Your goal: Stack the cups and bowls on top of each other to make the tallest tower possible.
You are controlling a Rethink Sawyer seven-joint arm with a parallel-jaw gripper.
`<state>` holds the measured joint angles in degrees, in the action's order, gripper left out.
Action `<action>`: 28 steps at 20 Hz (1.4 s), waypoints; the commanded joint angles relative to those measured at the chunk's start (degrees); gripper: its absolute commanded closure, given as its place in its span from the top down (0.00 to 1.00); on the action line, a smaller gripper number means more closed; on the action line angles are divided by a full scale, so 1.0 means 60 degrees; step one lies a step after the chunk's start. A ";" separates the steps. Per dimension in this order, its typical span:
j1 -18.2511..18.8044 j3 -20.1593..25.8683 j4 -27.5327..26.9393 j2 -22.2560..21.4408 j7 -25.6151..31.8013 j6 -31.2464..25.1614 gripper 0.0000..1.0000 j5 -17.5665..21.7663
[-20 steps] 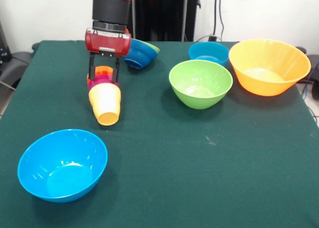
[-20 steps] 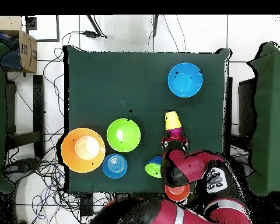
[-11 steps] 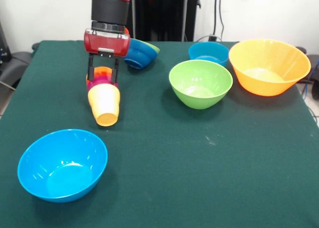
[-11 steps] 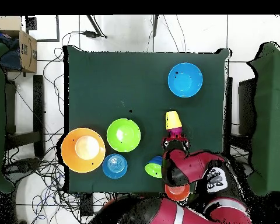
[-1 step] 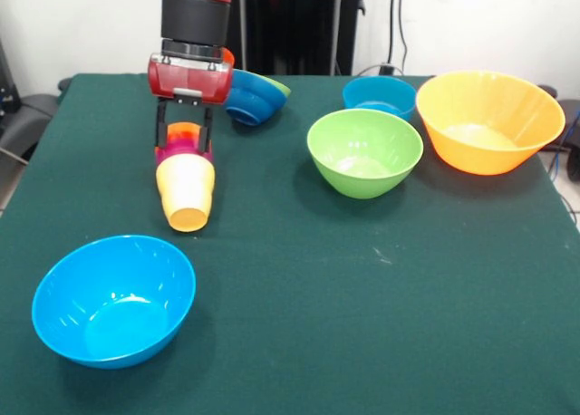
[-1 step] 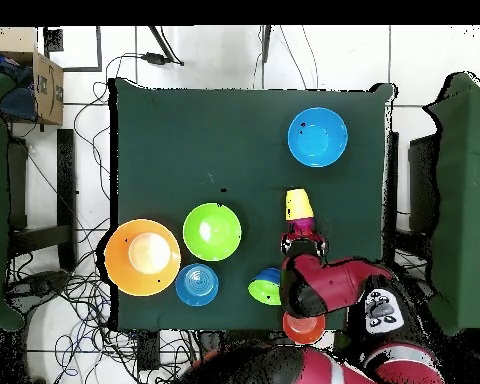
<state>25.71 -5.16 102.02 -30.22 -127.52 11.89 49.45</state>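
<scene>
A green cloth covers the bench (image 5: 362,288), matte and lightly speckled, and the plastic ware on it is smooth and glossy. In the upper left of the front view the gripper (image 5: 184,134) comes down from a red housing, its thin dark fingers (image 5: 159,130) clamped on either side of the nested cups (image 5: 185,184): a tapered pale yellow tumbler lies tilted with its closed end toward the camera, a purple rim and an orange-red one showing behind it. Whether the cups touch the cloth cannot be made out. Just behind the housing, tipped bowls (image 5: 256,96) nest together, dark blue with a green edge, partly hidden by the arm. A round light blue bowl (image 5: 113,297) sits upright at lower left, a green bowl (image 5: 364,150) at centre right, a small blue bowl (image 5: 379,95) behind it, and a wide orange bowl (image 5: 489,120) at upper right. From overhead the arm covers most of the gripper, leaving the yellow cup's end visible.
</scene>
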 commanded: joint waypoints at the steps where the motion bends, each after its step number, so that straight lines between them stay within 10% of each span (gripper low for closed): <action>1: 0.0372 0.1707 -0.0687 0.1065 0.0318 -0.2751 1.00 -0.0510; 6: -0.0082 0.0976 -0.1403 0.2055 -0.0283 -0.1347 1.00 -0.0360; 17: 0.1029 0.3066 -0.0026 -0.0559 0.1606 -0.5195 1.00 -0.1493; 28: 0.1351 0.3788 -0.0131 -0.1125 0.1970 -0.6679 1.00 -0.1808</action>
<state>33.67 9.14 102.23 -36.72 -127.51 -21.32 40.33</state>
